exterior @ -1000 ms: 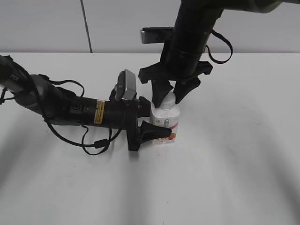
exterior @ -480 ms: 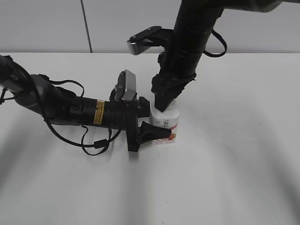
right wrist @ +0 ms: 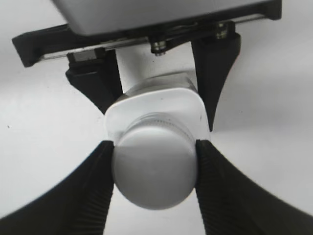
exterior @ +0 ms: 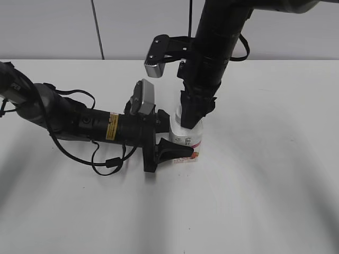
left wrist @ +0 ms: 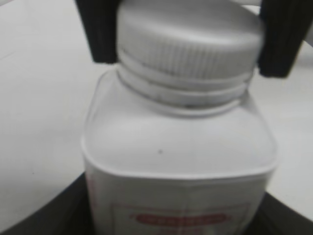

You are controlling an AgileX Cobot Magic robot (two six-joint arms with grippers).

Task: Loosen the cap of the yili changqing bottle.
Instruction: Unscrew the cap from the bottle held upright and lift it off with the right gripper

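The yili changqing bottle (exterior: 188, 137) stands upright on the white table, white with a pink-red label. My left gripper (exterior: 172, 138) reaches in level from the left and is shut on the bottle's body; in the left wrist view the bottle (left wrist: 178, 147) fills the frame. My right gripper (exterior: 192, 117) comes straight down and is shut on the cap (right wrist: 154, 169), with a ribbed finger (right wrist: 93, 188) pressed against each side. The cap (left wrist: 188, 34) also shows in the left wrist view, between the right gripper's black fingers (left wrist: 100, 29). In the exterior view the cap is partly hidden by the right gripper.
The white table (exterior: 254, 190) stretches around the bottle, with a grey wall behind. The left arm (exterior: 79, 124) and its cables lie low across the table's left side. The right arm (exterior: 217, 37) stands over the bottle.
My right wrist has turned about the bottle's upright axis while down on the cap; its camera housing has swung round. The bottle and left gripper have stayed in place.
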